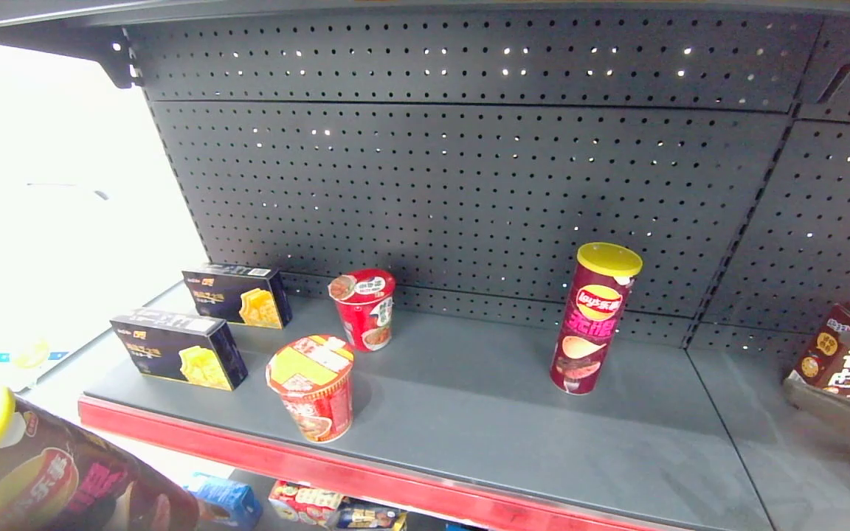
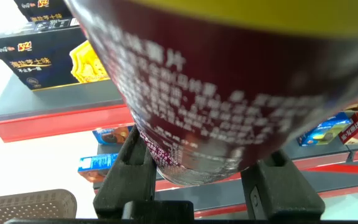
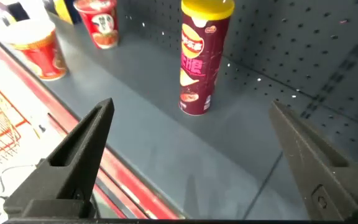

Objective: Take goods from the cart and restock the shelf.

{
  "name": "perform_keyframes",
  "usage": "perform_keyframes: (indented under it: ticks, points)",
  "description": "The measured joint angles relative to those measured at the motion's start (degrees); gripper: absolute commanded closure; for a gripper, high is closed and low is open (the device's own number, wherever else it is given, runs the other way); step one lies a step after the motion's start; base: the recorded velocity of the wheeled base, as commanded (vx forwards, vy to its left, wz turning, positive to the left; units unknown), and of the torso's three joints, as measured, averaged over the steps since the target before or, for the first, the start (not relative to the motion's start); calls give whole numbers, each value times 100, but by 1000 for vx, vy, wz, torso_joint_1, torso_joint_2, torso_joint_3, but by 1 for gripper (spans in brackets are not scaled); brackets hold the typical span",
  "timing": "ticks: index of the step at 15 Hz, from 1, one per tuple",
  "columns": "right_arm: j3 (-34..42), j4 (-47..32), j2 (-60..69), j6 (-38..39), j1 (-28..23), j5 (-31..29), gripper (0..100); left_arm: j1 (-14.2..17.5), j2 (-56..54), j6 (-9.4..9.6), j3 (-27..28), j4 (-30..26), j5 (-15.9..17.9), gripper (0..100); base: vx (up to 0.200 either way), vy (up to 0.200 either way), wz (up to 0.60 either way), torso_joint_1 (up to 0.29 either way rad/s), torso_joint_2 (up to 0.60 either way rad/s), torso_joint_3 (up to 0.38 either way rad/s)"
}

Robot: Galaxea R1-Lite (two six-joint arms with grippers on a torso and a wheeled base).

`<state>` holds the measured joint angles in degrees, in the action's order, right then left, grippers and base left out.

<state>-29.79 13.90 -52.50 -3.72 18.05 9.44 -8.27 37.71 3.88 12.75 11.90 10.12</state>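
We see the left gripper (image 2: 201, 171) clamped around a chips can (image 1: 56, 472), tilted with its lid up-left, low and left of the shelf (image 1: 484, 420). Free shelf space lies ahead-right. The right gripper (image 3: 194, 149) gapes empty.

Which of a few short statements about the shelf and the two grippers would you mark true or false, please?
1. The left gripper holds a chip can. True.
2. The shelf's own chip can lies on its side. False: the standing chip can is upright on the shelf.
3. The right gripper has open, empty fingers. True.
4. Three noodle cups stand on the shelf. False: two, the front noodle cup and the rear noodle cup.
5. A front dark box and a rear dark box sit at the shelf's left end. True.
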Motion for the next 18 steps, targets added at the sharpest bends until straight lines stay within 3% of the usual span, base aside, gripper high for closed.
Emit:
perform_keyframes:
  ticks: [4,7,12,18]
  points:
    - [-83,569,-905,-20,29,52,0,0,-11,-2,0,2,0,100,0,0,0,0,0,0]
    - [-82,1356,-1670,-93,-105,510,0,0,-17,-2,0,0,-7,100,0,0,0,0,0,0]
    - [-160,3057,-3088,-394,-690,2345,0,11,-39,-141,-9,-5,-20,100,0,0,0,0,0,0]
    - [-581,3184,-3908,-408,-1271,4057,0,4,-45,-143,11,-5,-27,100,0,0,0,0,0,0]
